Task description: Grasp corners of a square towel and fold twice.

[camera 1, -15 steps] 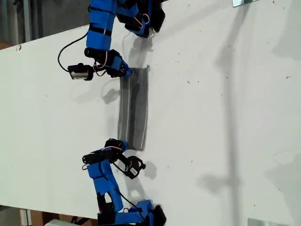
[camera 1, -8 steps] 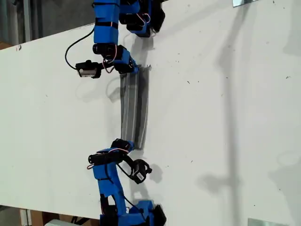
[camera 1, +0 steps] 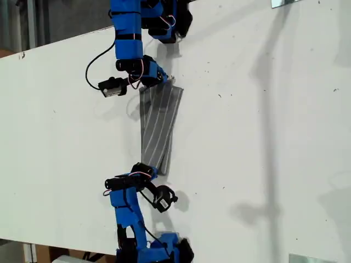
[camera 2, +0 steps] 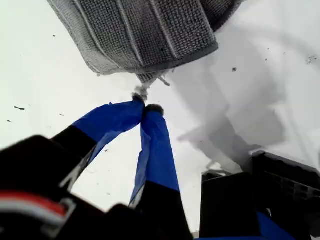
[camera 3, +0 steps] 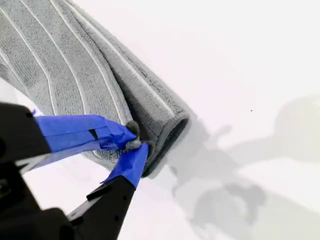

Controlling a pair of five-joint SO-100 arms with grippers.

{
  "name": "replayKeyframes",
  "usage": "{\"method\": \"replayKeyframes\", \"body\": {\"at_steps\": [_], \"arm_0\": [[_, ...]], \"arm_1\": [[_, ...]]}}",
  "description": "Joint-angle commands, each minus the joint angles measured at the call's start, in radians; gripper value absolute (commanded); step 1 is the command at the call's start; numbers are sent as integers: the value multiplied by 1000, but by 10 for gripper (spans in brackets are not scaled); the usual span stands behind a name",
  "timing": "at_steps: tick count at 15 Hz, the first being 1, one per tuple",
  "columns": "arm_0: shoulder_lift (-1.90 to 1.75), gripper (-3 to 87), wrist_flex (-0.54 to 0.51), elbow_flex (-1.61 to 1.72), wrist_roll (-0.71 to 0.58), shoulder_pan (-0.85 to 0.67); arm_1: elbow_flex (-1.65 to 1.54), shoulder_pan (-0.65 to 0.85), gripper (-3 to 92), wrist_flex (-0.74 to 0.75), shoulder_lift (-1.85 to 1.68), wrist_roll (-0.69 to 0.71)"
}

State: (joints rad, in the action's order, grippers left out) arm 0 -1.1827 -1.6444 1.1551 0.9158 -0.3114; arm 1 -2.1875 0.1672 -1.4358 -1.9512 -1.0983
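**Second fold under way: both ends pinched**

The plain white tabletop (camera 1: 263,137) takes up nearly all of the exterior view. The grey, white-striped square towel (camera 1: 158,126) lies near that view's left as a long, narrow, doubled strip running top to bottom. Its upper end is flared and lying on the surface, and its lower end is narrow and on the table.

I judge the step in hand to be carrying the long edge across for the second fold. To do it well, I would move both ends together at one height. I would keep the strip lightly taut so the layers stay stacked, then lay the hems flush before letting go. The upper end worries me, as the grip there is thin and could slip.

My first gripper (camera 2: 145,107), which I take to be the upper one (camera 1: 156,78) in the exterior view, has its jaws closed. They hold only a small tuft just below the hem. My second gripper (camera 3: 136,142), the lower one (camera 1: 149,171), is clamped across the folded corner, with cloth between its blue-taped tips.
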Motion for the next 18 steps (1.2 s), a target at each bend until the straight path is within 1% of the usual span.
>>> {"method": "replayKeyframes", "body": {"at_steps": [1, 3, 4, 5, 6, 8, 9, 10, 12, 13, 18], "arm_0": [[-3, -1, 15, -25, -3, 3], [17, -1, 9, -43, -11, 11], [31, 12, 3, -61, -12, 11], [37, 87, -5, -87, -21, 9], [37, 141, -14, -112, -29, 2], [17, 214, -28, -117, -49, -29], [2, 242, -29, -91, -55, -43], [-18, 269, -29, -55, -57, -57], [-71, 328, -21, 3, -57, -83], [-103, 352, -21, 23, -63, -100], [-258, 341, 11, 201, -67, -166]], "arm_1": [[9, 3, -1, 9, -5, -5], [9, 9, -1, 5, -12, -6], [8, 12, 44, 6, -20, -8], [11, 14, 93, 8, -20, -5], [17, 12, 139, 8, -18, -5], [21, 3, 239, 9, -12, -8], [17, 5, 323, 9, -5, -8], [11, 9, 348, 9, 2, -8], [9, 38, 370, 18, 20, 12], [2, 78, 373, 26, 37, 41], [-35, 279, 373, 117, 179, 183]]}}
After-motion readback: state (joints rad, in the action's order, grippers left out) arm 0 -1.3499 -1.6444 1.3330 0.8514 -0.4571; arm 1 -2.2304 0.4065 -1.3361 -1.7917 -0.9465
